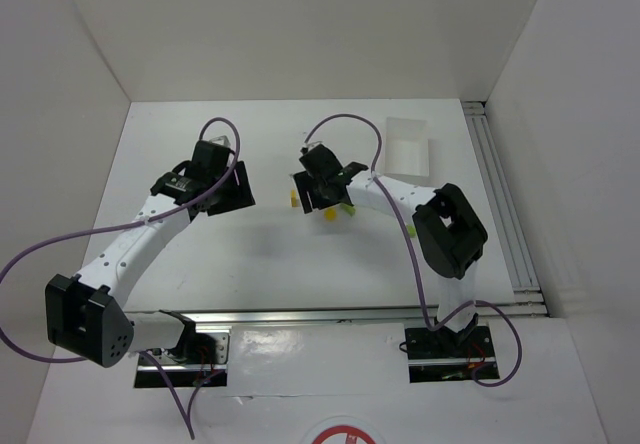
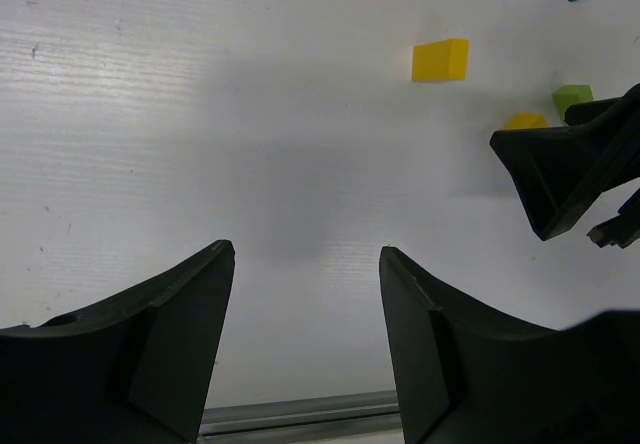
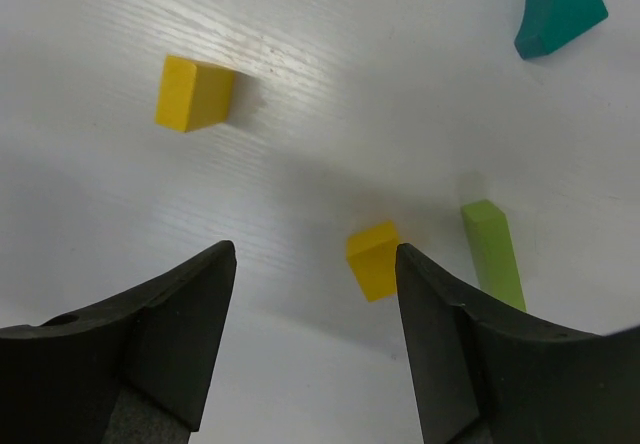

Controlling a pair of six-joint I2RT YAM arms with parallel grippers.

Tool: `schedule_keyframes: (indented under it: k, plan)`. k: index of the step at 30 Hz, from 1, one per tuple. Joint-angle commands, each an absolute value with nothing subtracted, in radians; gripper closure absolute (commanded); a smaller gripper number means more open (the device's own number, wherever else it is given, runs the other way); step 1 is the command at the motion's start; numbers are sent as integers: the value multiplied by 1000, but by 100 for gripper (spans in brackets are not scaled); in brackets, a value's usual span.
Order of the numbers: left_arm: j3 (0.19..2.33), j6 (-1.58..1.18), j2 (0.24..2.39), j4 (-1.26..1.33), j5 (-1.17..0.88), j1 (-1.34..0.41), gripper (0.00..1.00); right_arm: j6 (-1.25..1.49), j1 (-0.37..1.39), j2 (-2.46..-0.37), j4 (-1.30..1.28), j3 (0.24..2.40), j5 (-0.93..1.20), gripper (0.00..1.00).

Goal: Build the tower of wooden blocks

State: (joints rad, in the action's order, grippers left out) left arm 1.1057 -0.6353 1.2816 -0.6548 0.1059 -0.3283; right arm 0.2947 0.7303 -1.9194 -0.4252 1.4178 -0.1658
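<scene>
1. Right pincer (image 3: 314, 254) is hanging low over the worktop (image 3: 330, 54), jaws apart & gripping nothing. Small yellow block (image 3: 373, 260) is sitting just ahead of the gap, nearer the right finger.
2. Left pincer (image 2: 306, 254) is also standing apart & empty, over bare worktop, well off from the blocks.
3. Tower isn't built yet, pieces are sitting loose. Lime-green post (image 3: 493, 254) is just beside the small yellow block, bigger yellow block (image 3: 193, 92) is off to the left, and teal arch (image 3: 558, 4) is at the top-right corner.
4. Step in hand, prob.: picking up the small yellow block. Doing it well means centring the gap on it, squaring the jaws to its flat faces, dropping straight w/o nudging the green post, and closing gently.
5. Hard to make out:
   - The frame edge is cutting off the teal arch.
   - In the top view the right pincer is covering most blocks.
   - Can't tell if the green post is standing upright or lying on its side.
</scene>
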Motion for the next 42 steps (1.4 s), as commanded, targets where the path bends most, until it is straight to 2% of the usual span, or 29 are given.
schedule_keyframes:
  k: [1, 8, 13, 19, 26, 27, 32, 36, 42]
  plan:
    - [1108, -617, 1269, -652, 97, -322, 28, 276, 720, -1910, -428, 1370, -204, 28]
    - [1117, -607, 1290, -643, 77, -322, 28, 255, 719, -1922, -428, 1338, -187, 26]
    - [1117, -607, 1290, -643, 77, -322, 28, 235, 692, -1956, -408, 1338, -167, 35]
    - [1117, -598, 1299, -643, 77, -322, 29, 235, 683, -1967, -408, 1347, -190, 38]
    - [1117, -598, 1299, -643, 77, -322, 29, 233, 683, -1934, -408, 1329, -167, 63]
    - [1117, -598, 1299, -643, 77, -322, 29, 244, 683, -1934, -408, 1328, -155, 64]
    - [1117, -598, 1299, -643, 77, -322, 29, 420, 683, -1945, -408, 1361, -141, 65]
    - [1117, -607, 1299, -643, 77, -322, 29, 647, 716, -1991, -408, 1385, -213, 64]
    - [1117, -607, 1278, -653, 86, -322, 29, 739, 727, -2010, -383, 1407, -199, 61]
